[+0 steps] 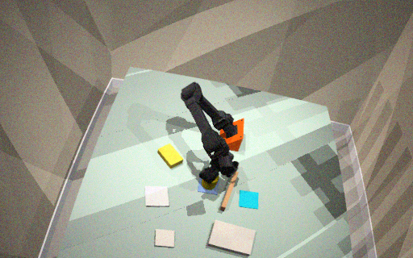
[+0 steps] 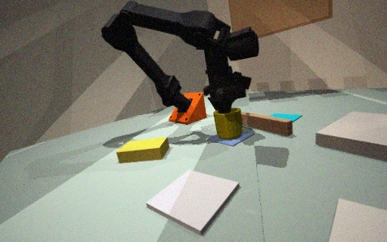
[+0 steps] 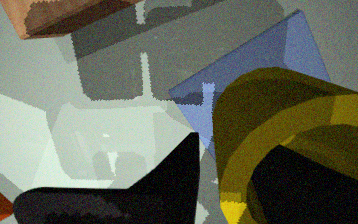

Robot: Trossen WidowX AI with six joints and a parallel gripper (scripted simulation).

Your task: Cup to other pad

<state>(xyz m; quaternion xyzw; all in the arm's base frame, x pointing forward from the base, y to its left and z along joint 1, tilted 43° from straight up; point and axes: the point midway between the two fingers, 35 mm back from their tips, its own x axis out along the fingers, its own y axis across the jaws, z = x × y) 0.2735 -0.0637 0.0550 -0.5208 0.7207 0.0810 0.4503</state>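
Observation:
The yellow cup (image 1: pixel 210 185) (image 2: pixel 228 125) (image 3: pixel 260 95) stands upright on the blue pad (image 1: pixel 213 192) (image 2: pixel 233 142) (image 3: pixel 300 42). The other pad, cyan (image 1: pixel 248 199) (image 2: pixel 286 116), lies beyond the brown bar with nothing on it. My gripper (image 2: pixel 225 110) (image 3: pixel 221 139) is partly open and low over the cup. In the wrist view one finger is outside the near wall and the other reaches inside the rim, with the wall between them. A gap shows between the outer finger and the wall. The marbles are not visible; a finger hides much of the cup's inside.
The brown bar (image 1: pixel 228 195) (image 2: pixel 270 122) (image 3: pixel 55 17) lies between the two pads. A yellow block (image 1: pixel 170 156) (image 2: pixel 143 150), a pale tile (image 1: pixel 157 197) (image 2: pixel 194 200), a smaller tile (image 1: pixel 164 238) and a thick pale slab (image 1: pixel 232 238) (image 2: pixel 368 128) lie around. An orange wedge (image 1: pixel 239 139) (image 2: pixel 198 110) is at the arm's base.

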